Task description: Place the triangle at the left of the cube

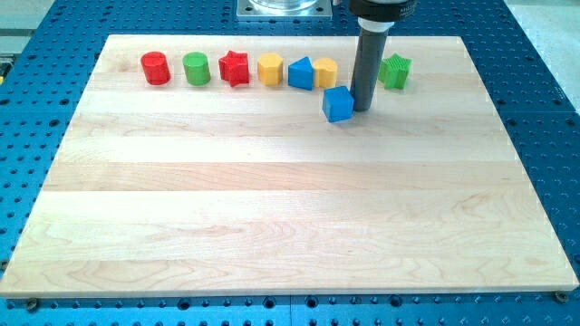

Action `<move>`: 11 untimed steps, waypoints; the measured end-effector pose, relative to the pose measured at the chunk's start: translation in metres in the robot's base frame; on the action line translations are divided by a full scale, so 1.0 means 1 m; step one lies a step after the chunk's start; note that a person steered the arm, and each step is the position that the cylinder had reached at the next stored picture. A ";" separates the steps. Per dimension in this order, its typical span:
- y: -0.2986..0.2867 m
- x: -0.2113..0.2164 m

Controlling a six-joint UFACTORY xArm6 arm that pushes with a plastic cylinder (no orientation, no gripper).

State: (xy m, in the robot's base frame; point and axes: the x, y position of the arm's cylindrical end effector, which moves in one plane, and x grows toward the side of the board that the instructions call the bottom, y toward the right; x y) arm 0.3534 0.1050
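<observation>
A blue cube (337, 104) lies on the wooden board (290, 217), just below a row of blocks near the view's top. The blue triangle (301, 72) sits in that row, up and to the left of the cube. My tip (362, 109) stands right next to the cube's right side, close enough that I cannot tell whether they touch. The dark rod rises from it toward the view's top.
The row holds, from the view's left, a red cylinder (155, 68), a green cylinder (196, 68), a red star (234, 68), a yellow hexagon (270, 69), then the triangle, a yellow block (326, 72) and a green star (395, 71) behind the rod.
</observation>
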 end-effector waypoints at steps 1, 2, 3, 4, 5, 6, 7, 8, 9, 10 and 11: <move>0.011 -0.067; 0.025 -0.141; -0.013 -0.160; -0.084 -0.160; -0.092 -0.146; -0.092 -0.107; -0.092 -0.078; -0.097 -0.024; -0.098 0.031; -0.098 0.034; -0.126 0.034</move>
